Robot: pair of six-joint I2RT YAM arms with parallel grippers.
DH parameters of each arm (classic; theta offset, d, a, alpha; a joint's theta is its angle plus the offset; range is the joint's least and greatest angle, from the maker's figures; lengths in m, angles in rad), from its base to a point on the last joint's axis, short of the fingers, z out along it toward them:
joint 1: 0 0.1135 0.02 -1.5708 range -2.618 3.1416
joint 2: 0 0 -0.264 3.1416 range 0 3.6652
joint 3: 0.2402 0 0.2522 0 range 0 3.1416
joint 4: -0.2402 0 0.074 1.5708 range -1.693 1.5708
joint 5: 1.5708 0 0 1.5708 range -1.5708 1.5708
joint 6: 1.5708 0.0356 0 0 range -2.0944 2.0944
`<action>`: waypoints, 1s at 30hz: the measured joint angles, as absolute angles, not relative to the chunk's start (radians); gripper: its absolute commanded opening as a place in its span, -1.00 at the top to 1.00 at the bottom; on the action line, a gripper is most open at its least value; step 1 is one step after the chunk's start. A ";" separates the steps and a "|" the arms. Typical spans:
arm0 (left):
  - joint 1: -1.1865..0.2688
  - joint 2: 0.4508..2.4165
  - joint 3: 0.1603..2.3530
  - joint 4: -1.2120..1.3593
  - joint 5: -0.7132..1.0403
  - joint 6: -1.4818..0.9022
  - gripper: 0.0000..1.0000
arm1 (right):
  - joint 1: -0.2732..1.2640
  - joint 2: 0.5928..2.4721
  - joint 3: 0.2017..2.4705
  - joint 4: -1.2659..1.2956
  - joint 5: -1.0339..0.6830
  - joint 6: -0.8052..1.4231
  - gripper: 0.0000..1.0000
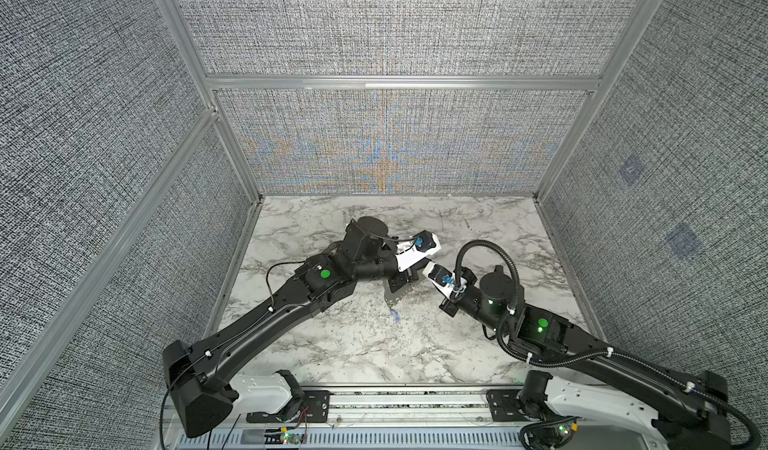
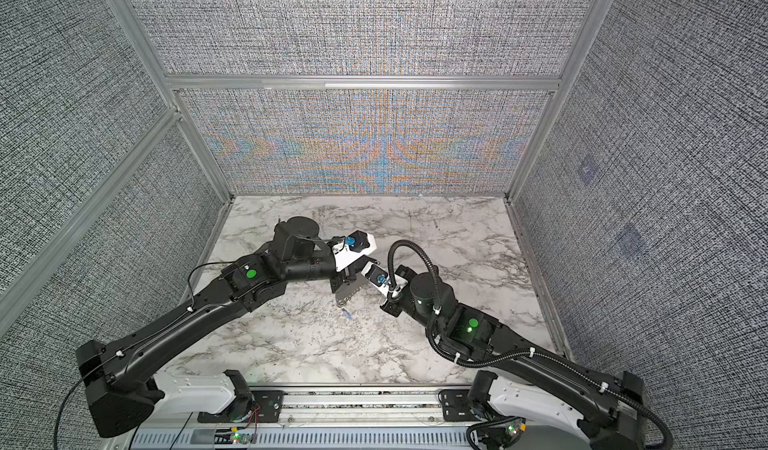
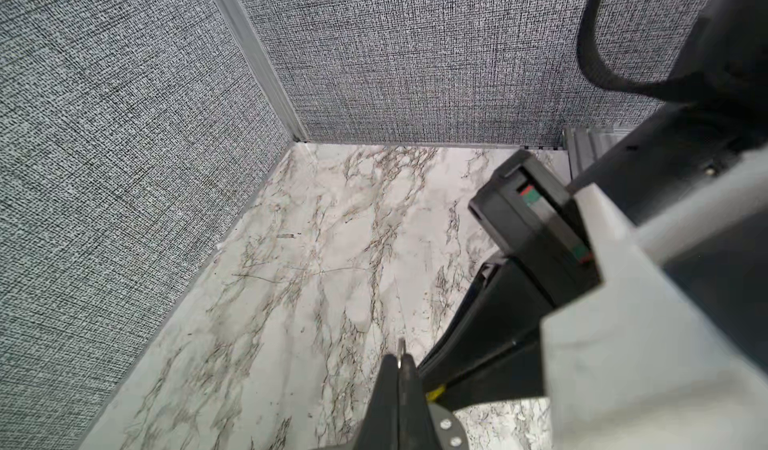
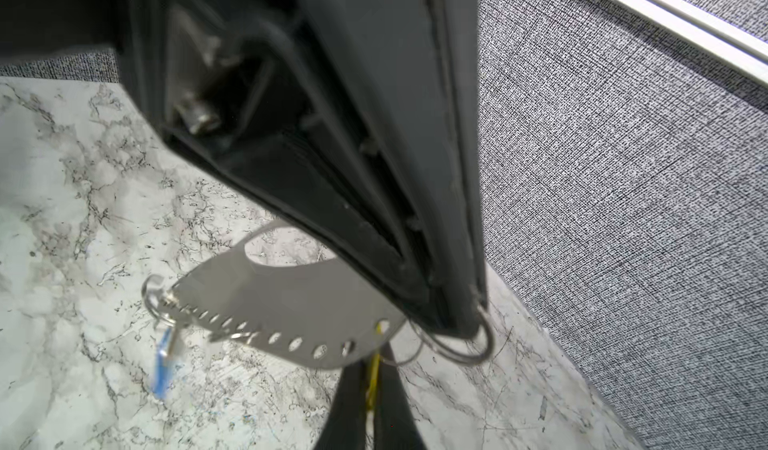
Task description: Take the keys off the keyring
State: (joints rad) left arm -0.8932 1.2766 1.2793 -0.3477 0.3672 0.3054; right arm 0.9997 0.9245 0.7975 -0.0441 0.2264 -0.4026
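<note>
A: While hanging the keyring [image 4: 291, 302] clear of the table [image 1: 374, 344], clamping its edge hard in the left gripper [image 3: 400, 365]; lying 1-to-7 o'clock in both top views.
B: Pinching the yellow key [image 4: 375, 363] tight with the right gripper [image 4: 371, 385], sitting at 3 o'clock of it?
A: Looking so. Seeing the blue key [image 4: 164, 365] dangling at the 7 o'clock end.

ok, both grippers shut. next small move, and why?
Probably: the right gripper eases the yellow key away from the keyring while the left gripper holds steady. Right is shut on the yellow key at the keyring's end hole; left pinches the keyring's edge. The blue key hangs untouched at the other end.
</note>
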 measured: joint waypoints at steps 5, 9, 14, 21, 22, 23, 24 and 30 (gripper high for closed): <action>-0.886 1.259 1.243 -0.270 0.376 0.270 1.00 | 1.002 0.931 0.813 -0.063 0.229 -0.442 1.00; -0.881 1.242 1.209 -0.224 0.378 0.251 1.00 | 1.002 0.931 0.825 -0.064 0.236 -0.453 1.00; -0.862 1.210 1.176 -0.198 0.365 0.235 1.00 | 0.991 0.916 0.825 -0.090 0.277 -0.447 1.00; -0.822 1.158 1.126 -0.142 0.304 0.223 1.00 | 0.869 0.874 0.814 -0.221 0.288 -0.349 1.00; -0.819 1.155 1.113 -0.134 0.297 0.218 1.00 | 0.839 0.876 0.814 -0.244 0.278 -0.325 1.00; -0.815 1.152 1.100 -0.125 0.286 0.213 1.00 | 0.809 0.884 0.815 -0.264 0.273 -0.298 1.00; -0.812 1.150 1.088 -0.119 0.278 0.207 1.00 | 0.780 0.896 0.817 -0.285 0.258 -0.273 1.00; -0.788 1.150 0.976 -0.070 0.225 0.158 1.00 | 0.653 1.034 0.844 -0.362 0.169 -0.099 1.00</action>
